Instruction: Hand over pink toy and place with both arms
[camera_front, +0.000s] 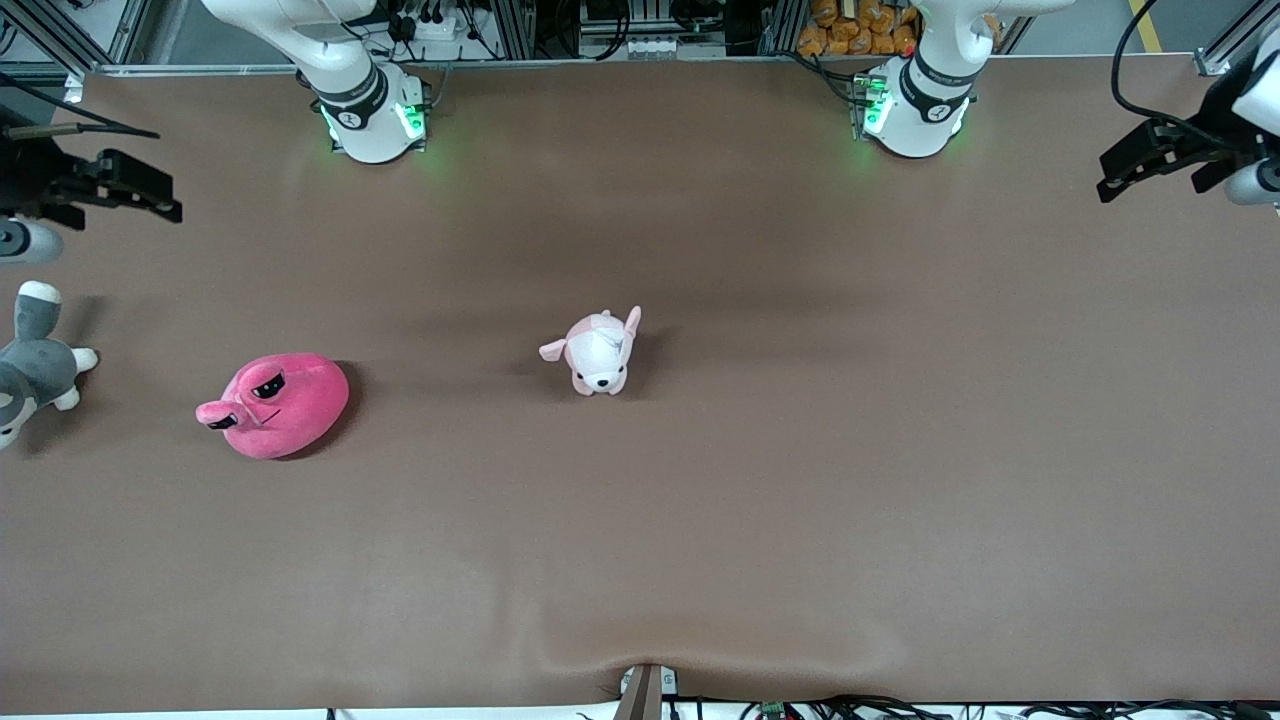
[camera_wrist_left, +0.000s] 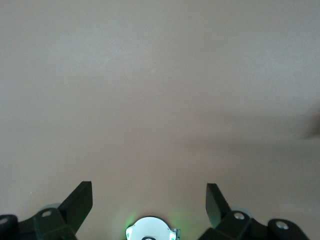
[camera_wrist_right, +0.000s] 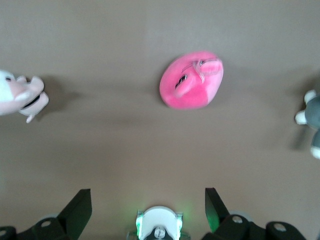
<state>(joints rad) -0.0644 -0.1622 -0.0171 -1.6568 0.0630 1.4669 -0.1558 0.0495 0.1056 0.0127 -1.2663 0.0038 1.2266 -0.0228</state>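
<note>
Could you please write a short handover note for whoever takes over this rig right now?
Left gripper: open and empty, up in the air at the left arm's end of the table; that arm is moving.
Right gripper: open and empty, up at the right arm's end, above the grey-and-white plush.
Pink toy: lying on the table toward the right arm's end, untouched. The pale puppy plush sits near the middle; it is not part of the job.
Done: nothing yet.
Left: right arm picks up the pink toy, hands it to the left arm, and the toy is placed.
</note>
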